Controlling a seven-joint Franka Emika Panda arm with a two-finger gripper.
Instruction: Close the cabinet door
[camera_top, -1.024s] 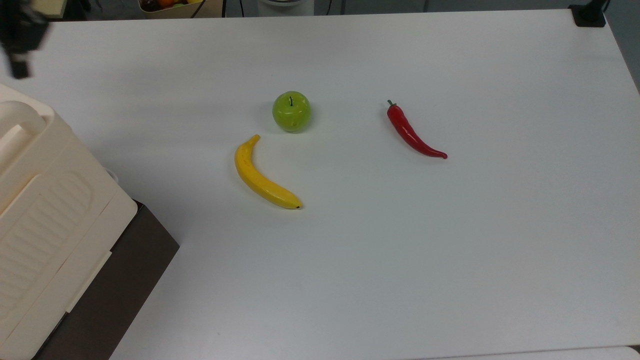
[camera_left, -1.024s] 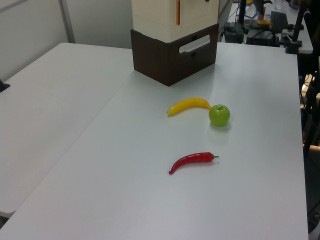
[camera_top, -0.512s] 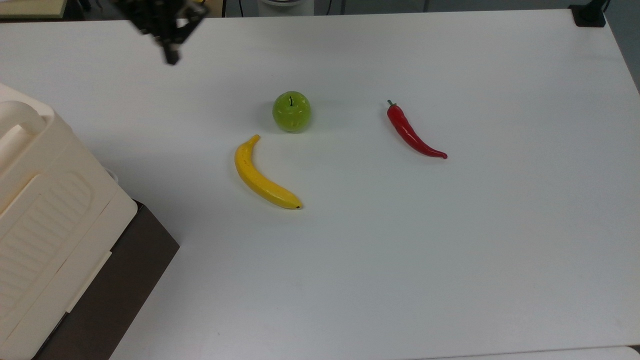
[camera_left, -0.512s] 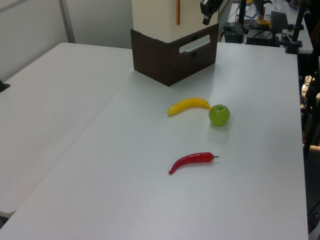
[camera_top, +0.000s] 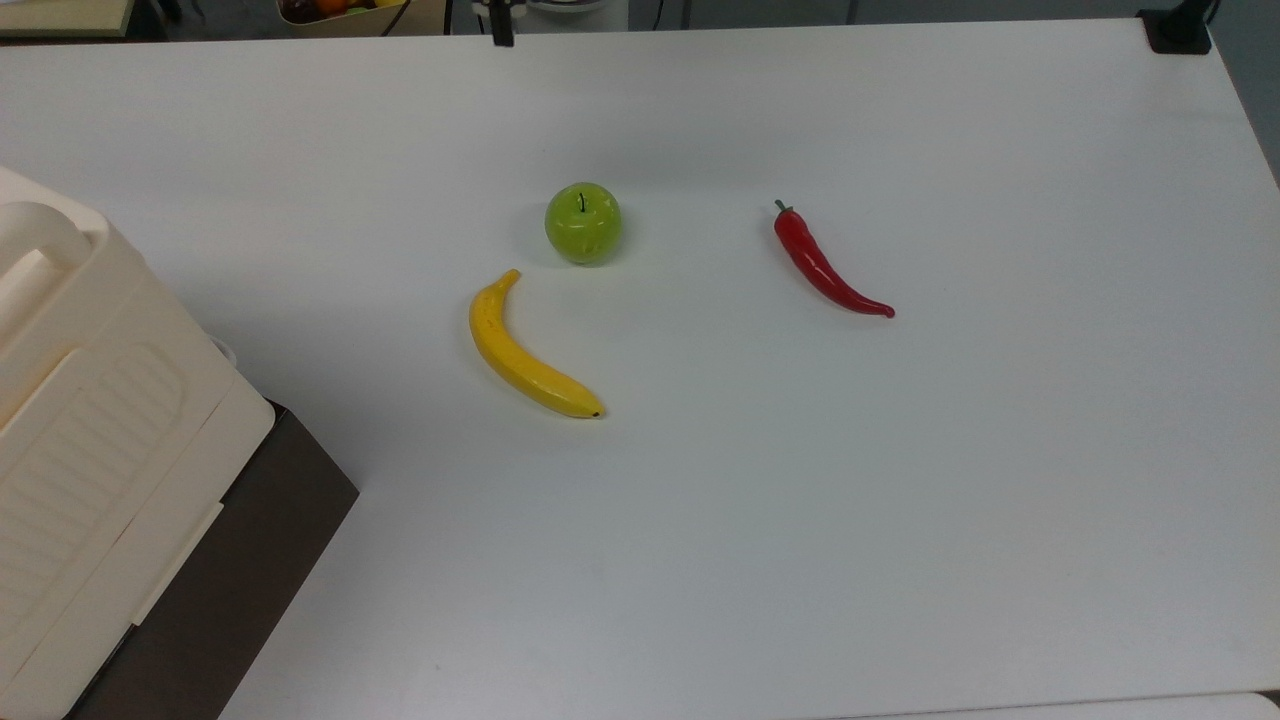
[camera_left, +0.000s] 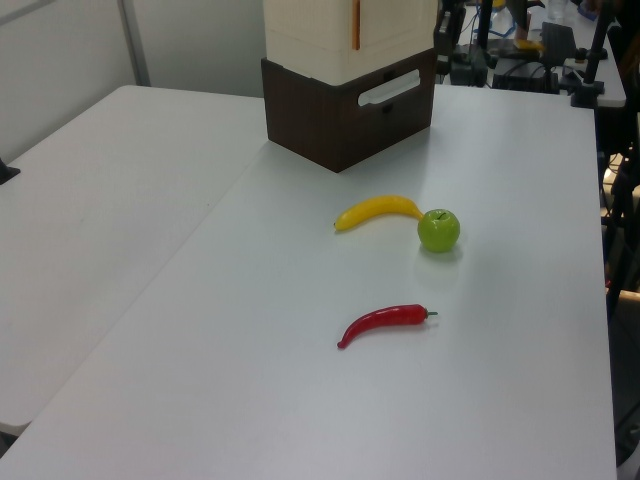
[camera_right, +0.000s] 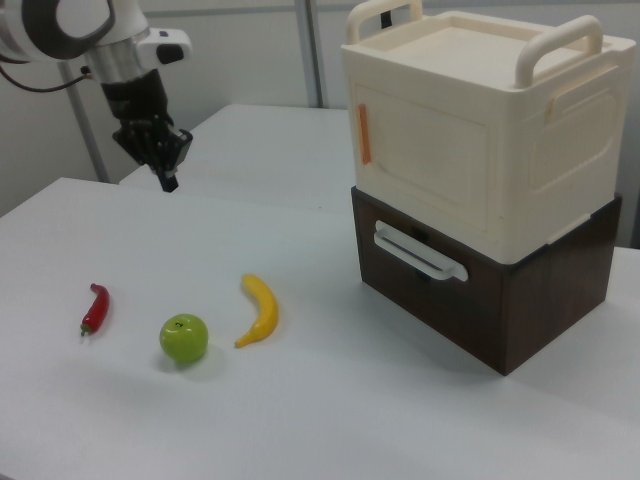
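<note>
The cream cabinet (camera_right: 480, 130) stands on a dark brown base (camera_right: 520, 300) at the right view's right. Its cabinet door (camera_right: 425, 150), a smooth front panel with an orange handle (camera_right: 365, 135), lies flush with the body. In the top view the cabinet (camera_top: 90, 450) fills the lower left corner. My gripper (camera_right: 167, 182) hangs above the table at the right view's far left, well away from the cabinet, fingers shut on nothing. The gripper (camera_top: 497, 30) just shows at the top view's upper edge, and the gripper (camera_left: 445, 25) sits beside the cabinet (camera_left: 345, 30) in the left view.
On the white table lie a yellow banana (camera_top: 520, 355), a green apple (camera_top: 583, 222) and a red chilli (camera_top: 825, 265), spread out in front of the cabinet. The brown base carries a drawer with a white handle (camera_right: 420, 252).
The gripper has swept from the top view's far left, near the cabinet, rightwards along the table's far edge. The cabinet and the fruit have not moved.
</note>
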